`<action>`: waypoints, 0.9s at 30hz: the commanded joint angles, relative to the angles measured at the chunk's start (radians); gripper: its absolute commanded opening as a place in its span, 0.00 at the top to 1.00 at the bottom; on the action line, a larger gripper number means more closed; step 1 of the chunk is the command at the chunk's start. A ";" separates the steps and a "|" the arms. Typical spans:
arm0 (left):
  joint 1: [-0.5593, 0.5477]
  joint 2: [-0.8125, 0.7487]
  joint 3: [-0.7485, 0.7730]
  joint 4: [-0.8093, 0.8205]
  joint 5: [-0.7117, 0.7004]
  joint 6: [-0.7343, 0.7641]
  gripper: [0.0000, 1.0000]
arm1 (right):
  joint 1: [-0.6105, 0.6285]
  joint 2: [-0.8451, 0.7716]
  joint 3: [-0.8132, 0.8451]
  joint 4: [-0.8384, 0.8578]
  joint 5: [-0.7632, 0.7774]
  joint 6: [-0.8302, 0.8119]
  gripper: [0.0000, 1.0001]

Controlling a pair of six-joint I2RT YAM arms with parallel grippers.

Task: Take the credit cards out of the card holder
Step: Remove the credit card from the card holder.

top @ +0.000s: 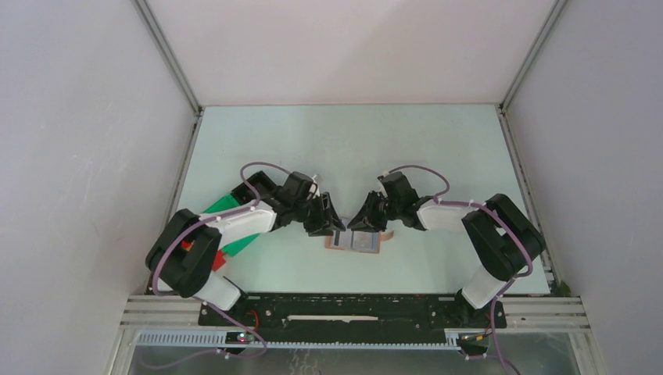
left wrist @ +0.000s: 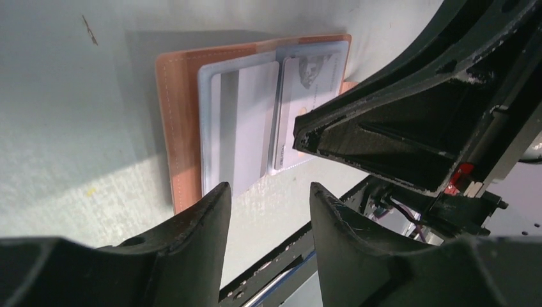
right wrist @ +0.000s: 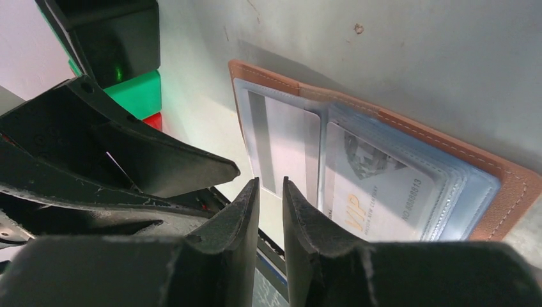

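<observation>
Card holder (top: pixel 357 241), open flat on the table (top: pixel 352 156) between both grippers; credit cards (left wrist: pixel 241 125) in clear sleeves (right wrist: pixel 409 192).
Likely light, stiff, slick: pinch the protruding pale edge. Left gripper (left wrist: pixel 270 192) parted, empty; right gripper (right wrist: pixel 271 185) nearly closed, grip unclear.

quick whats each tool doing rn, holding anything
left tool: open, holding nothing, near the card holder.
right tool: jaws nearly together at the edge of a pale credit card; whether it grips cannot be told.

The card holder (left wrist: pixel 182 128) looks like matt tan leather; its sleeves (right wrist: pixel 460 192) are glossy clear plastic. My left pincer (left wrist: pixel 268 192) is scuffed black plastic, the counter (left wrist: pixel 64 128) smooth, matt.
</observation>
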State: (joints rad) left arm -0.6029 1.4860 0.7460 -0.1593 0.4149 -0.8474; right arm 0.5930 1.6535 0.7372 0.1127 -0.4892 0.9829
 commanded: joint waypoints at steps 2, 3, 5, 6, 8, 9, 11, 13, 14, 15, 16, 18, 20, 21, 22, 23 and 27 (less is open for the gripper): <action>-0.003 0.061 0.072 0.065 -0.018 -0.009 0.47 | -0.006 0.036 -0.001 -0.010 0.029 0.037 0.72; -0.002 0.080 0.076 0.065 -0.023 -0.006 0.47 | -0.007 0.041 -0.002 -0.015 0.033 0.042 0.72; -0.001 0.115 0.081 0.065 -0.032 -0.003 0.47 | -0.007 0.052 -0.003 -0.022 0.044 0.048 0.72; -0.001 0.130 0.081 0.065 -0.039 -0.002 0.48 | -0.007 0.053 -0.005 -0.026 0.051 0.049 0.72; -0.001 0.151 0.079 0.064 -0.043 0.004 0.48 | -0.007 0.058 -0.007 -0.039 0.065 0.052 0.72; -0.001 0.159 0.077 0.063 -0.045 0.006 0.48 | -0.007 0.058 -0.010 -0.046 0.072 0.053 0.72; -0.001 0.170 0.072 0.060 -0.054 0.008 0.48 | -0.006 0.058 -0.021 -0.053 0.092 0.063 0.72; -0.001 0.184 0.068 0.055 -0.061 0.011 0.48 | -0.004 0.054 -0.027 -0.059 0.108 0.071 0.72; -0.001 0.190 0.067 0.055 -0.063 0.011 0.48 | -0.001 0.054 -0.029 -0.061 0.117 0.073 0.71; -0.001 0.195 0.063 0.056 -0.062 0.011 0.48 | 0.003 0.055 -0.029 -0.066 0.128 0.075 0.71; -0.001 0.199 0.060 0.058 -0.062 0.011 0.48 | 0.008 0.057 -0.029 -0.071 0.140 0.077 0.70; -0.001 0.209 0.055 0.062 -0.061 0.011 0.48 | 0.017 0.064 -0.029 -0.090 0.168 0.089 0.69; -0.001 0.219 0.051 0.068 -0.057 0.012 0.48 | 0.024 0.066 -0.029 -0.124 0.209 0.107 0.66; -0.001 0.226 0.048 0.071 -0.053 0.012 0.48 | 0.028 0.066 -0.029 -0.150 0.227 0.112 0.65; -0.001 0.229 0.045 0.078 -0.050 0.010 0.48 | 0.030 0.065 -0.029 -0.166 0.243 0.118 0.64; -0.001 0.233 0.042 0.085 -0.042 0.008 0.48 | 0.034 0.064 -0.029 -0.176 0.258 0.119 0.63; -0.003 0.243 0.034 0.097 -0.026 0.005 0.48 | 0.048 0.060 -0.029 -0.174 0.287 0.117 0.62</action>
State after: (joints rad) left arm -0.6014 1.6756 0.7910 -0.0467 0.4427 -0.8577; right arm 0.6258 1.6951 0.7280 0.0750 -0.3538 1.1065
